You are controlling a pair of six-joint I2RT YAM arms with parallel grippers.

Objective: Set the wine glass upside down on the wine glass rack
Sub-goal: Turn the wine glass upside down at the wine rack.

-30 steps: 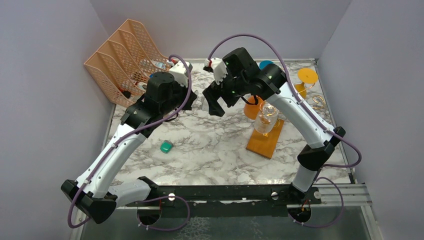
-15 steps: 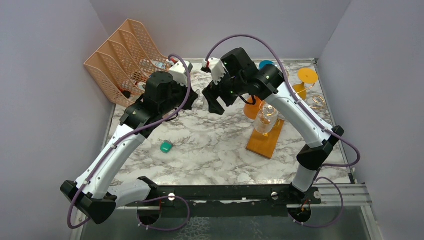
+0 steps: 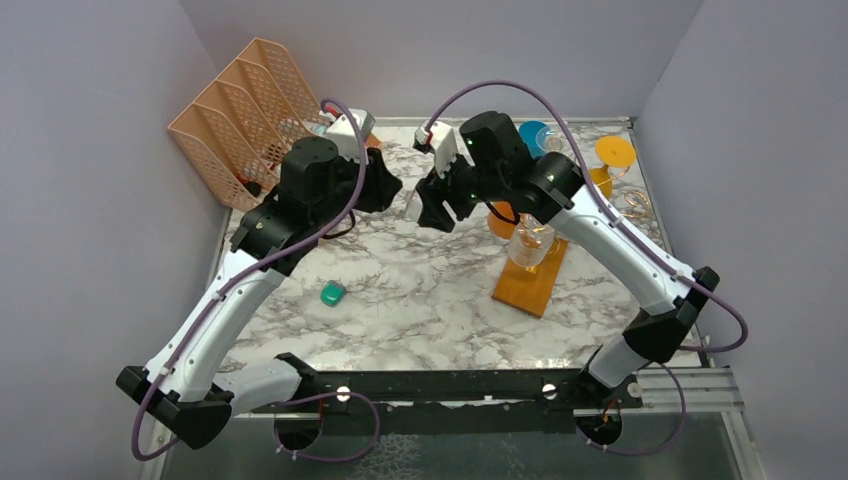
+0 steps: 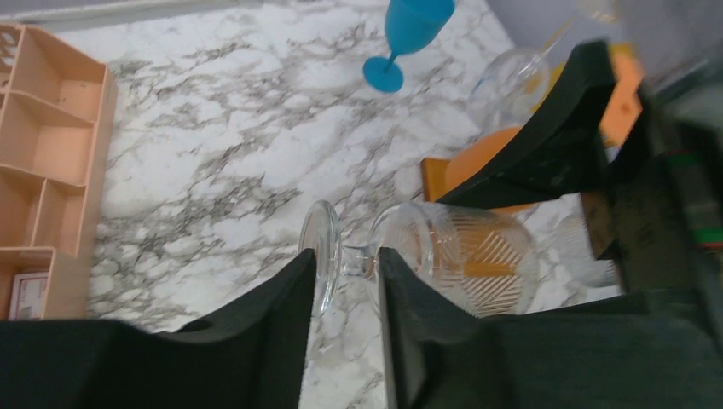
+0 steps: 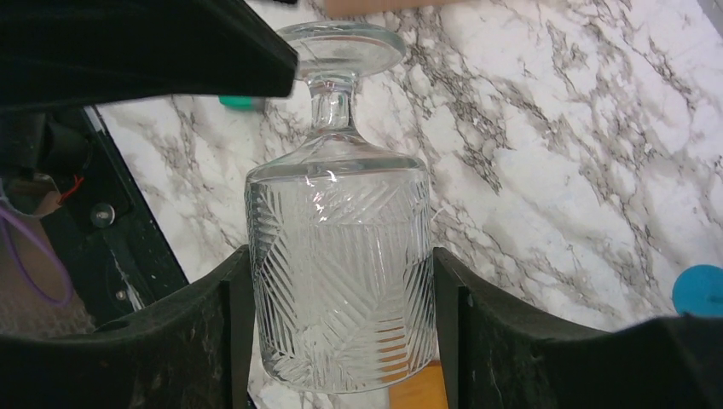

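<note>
Our right gripper (image 5: 341, 260) is clamping the clear patterned wine glass (image 5: 339, 298) by its bowl; our left gripper (image 4: 345, 256) is letting go of the stem.

A: The wine glass (image 5: 337, 281) is showing clear, with cut herringbone lines slanting across its bowl.

B: And grey veins are running all over the white marble tabletop (image 3: 420, 300).

A: A goblet (image 4: 409, 34) is showing bright blue, and the mesh file organiser (image 3: 240, 110) is coming through in peach.

B: The wine glass rack (image 3: 530, 285) is glowing orange-brown on its wooden base, with its wire glinting gold. A small teal object (image 3: 333, 293) is popping against the marble.
</note>
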